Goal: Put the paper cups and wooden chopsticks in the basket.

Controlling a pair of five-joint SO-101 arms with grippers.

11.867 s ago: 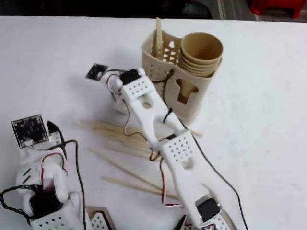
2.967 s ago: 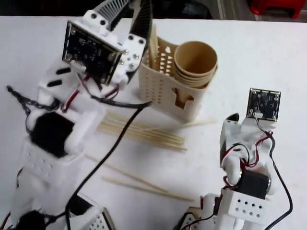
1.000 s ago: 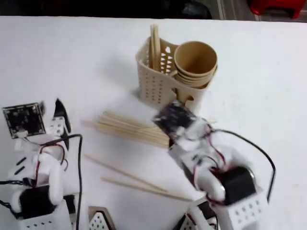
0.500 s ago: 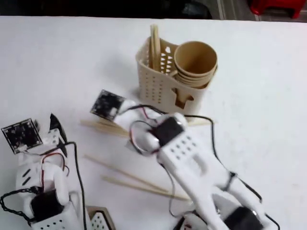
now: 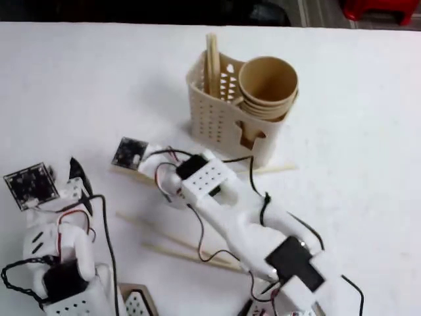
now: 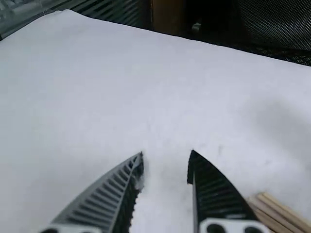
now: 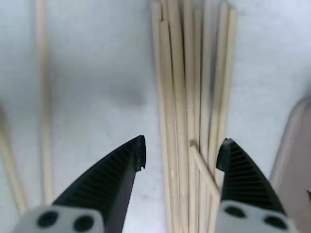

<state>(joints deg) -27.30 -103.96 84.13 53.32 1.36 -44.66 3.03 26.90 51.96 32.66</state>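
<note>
We saw R gripper (image 7: 183, 145) spread wide over chopstick bundle (image 7: 189, 73) on table (image 5: 79, 79) beside basket (image 5: 214, 118); L gripper (image 6: 165, 160) also agape, low over table. Cups (image 5: 268, 82) stacked in basket w/ upright sticks (image 5: 212, 56)

Bare worktop (image 6: 121, 87) is being left open before the left pincer (image 6: 166, 153); the gap of the right pincer (image 7: 183, 141) is being crowded by bundled chopsticks (image 7: 187, 73).

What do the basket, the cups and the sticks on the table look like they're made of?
Basket: probably moulded plastic, cream and matt, judging by its even rows of small holes and neat cut-outs.
Paper cups: likely tan paper, with thin walls and rolled rims, nested in a stack.
Chopsticks: pale wood or bamboo, dull and seemingly unvarnished.
</note>
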